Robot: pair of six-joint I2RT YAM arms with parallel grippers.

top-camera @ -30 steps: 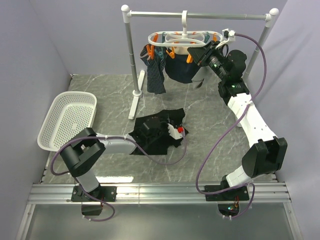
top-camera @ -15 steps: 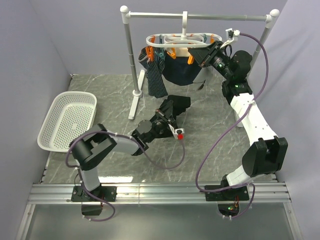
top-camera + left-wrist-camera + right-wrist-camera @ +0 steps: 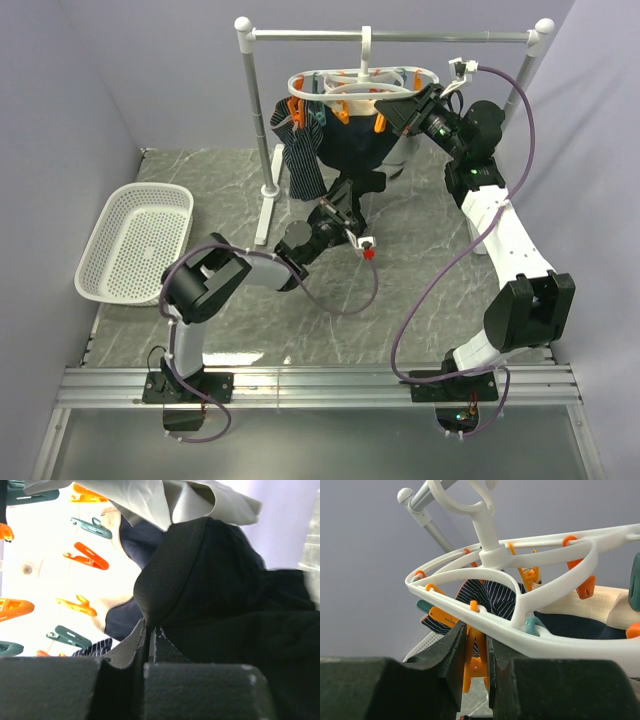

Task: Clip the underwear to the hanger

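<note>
The white hanger (image 3: 352,82) hangs by its hook from the rail, ringed with orange and teal pegs, and fills the right wrist view (image 3: 547,642). My right gripper (image 3: 386,113) (image 3: 475,645) is shut on an orange peg (image 3: 476,662) at the hanger's near rim, squeezing it from both sides. The black underwear (image 3: 362,186) (image 3: 225,605) hangs limp in the air just below the hanger. My left gripper (image 3: 348,200) (image 3: 148,632) is shut on a fold of it, pointing up at the pegs (image 3: 85,557).
A dark striped garment (image 3: 299,165) and a navy piece (image 3: 355,148) are clipped to the hanger. The silver rail stand (image 3: 258,120) rises at the back. A white mesh basket (image 3: 105,262) lies at the left. A purple cable (image 3: 345,305) loops over the marble tabletop.
My left gripper has lifted the underwear off the table and carried it up and back, close under the hanger. The right gripper has stayed on the peg while the hanger shifted slightly.
</note>
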